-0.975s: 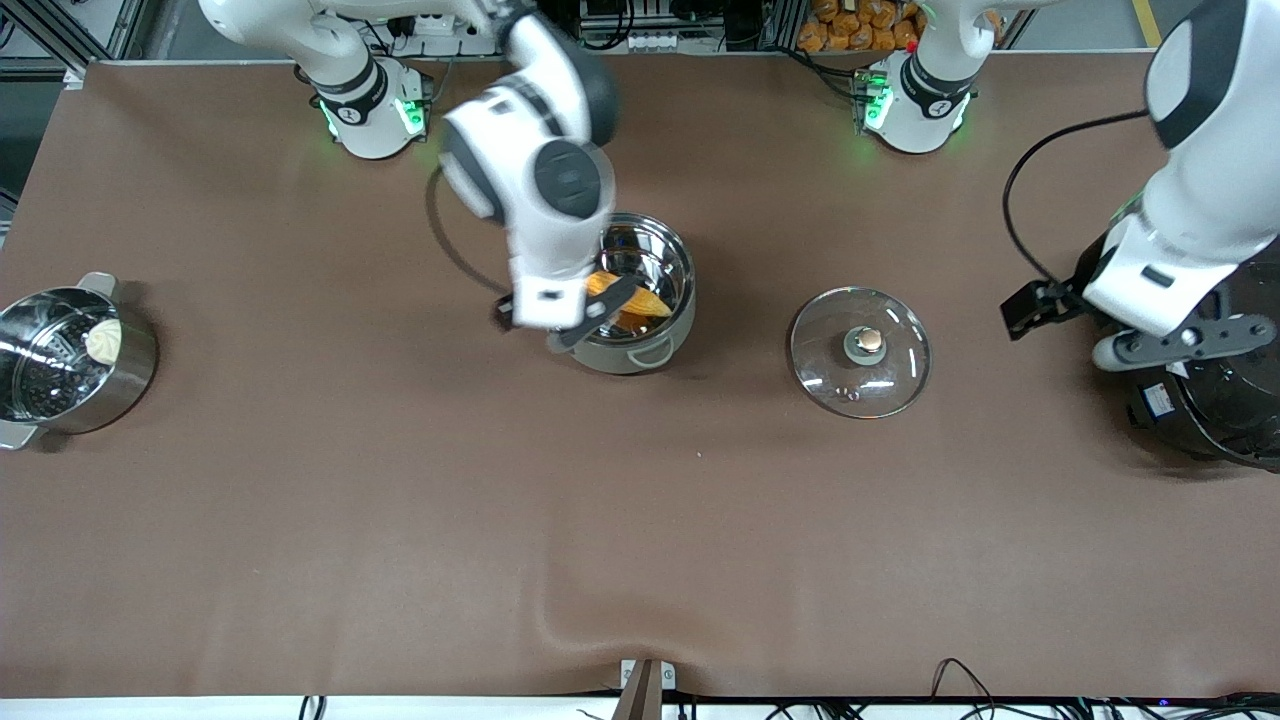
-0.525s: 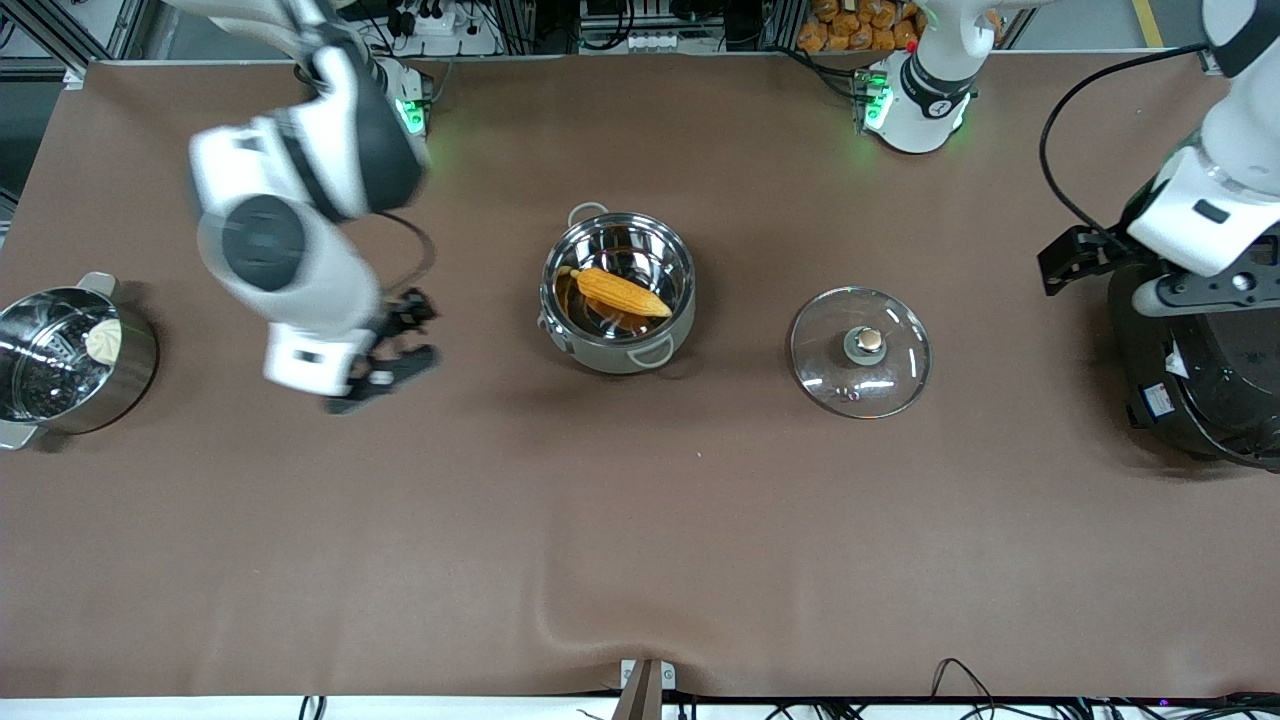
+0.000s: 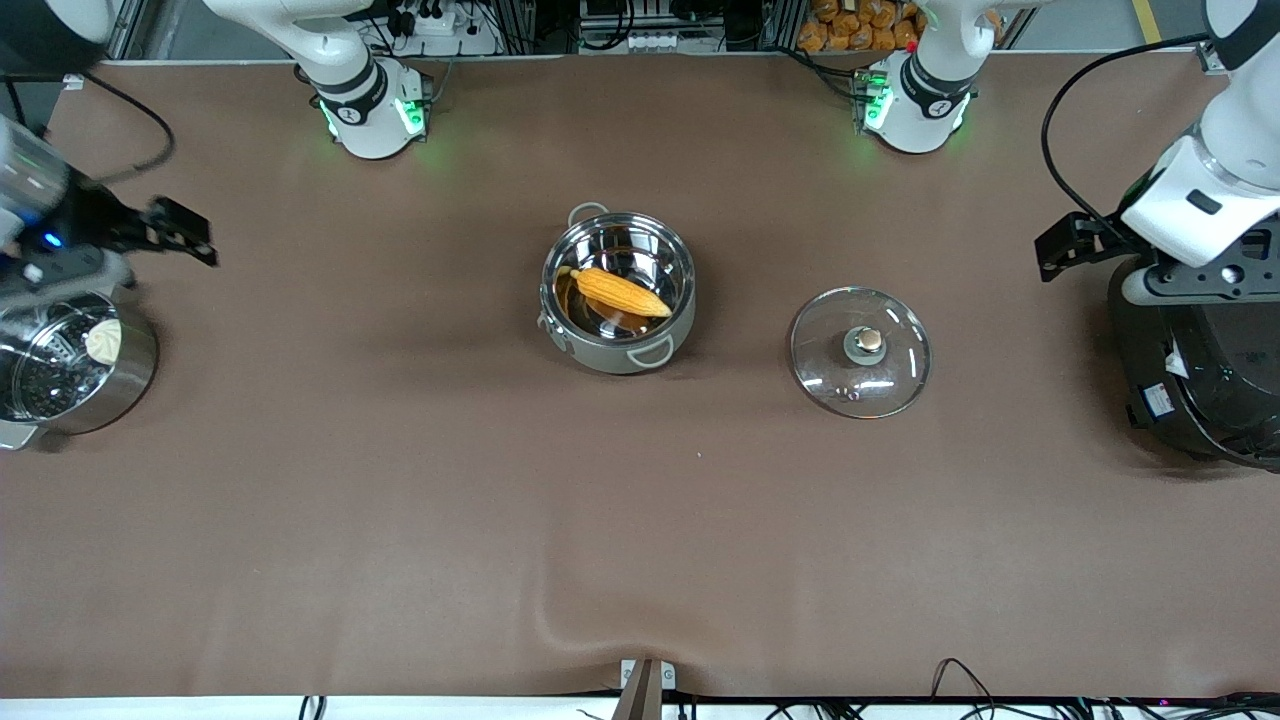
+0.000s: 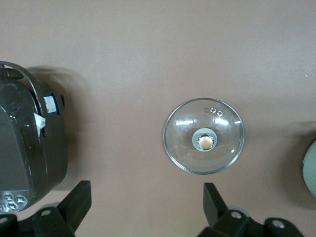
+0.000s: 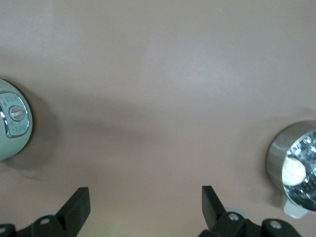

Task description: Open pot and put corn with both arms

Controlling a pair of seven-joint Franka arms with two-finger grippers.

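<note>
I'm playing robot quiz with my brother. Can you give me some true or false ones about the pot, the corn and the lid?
1. The corn lies inside the pot. True.
2. The glass lid sits on the pot. False: it lies on the table beside the pot, toward the left arm's end.
3. The right gripper holds the corn. False: it is open and empty, over the table near the steamer pot.
4. The left gripper is open, beside the black cooker. True.

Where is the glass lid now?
The glass lid lies flat on the table, beside the pot, toward the left arm's end.
</note>
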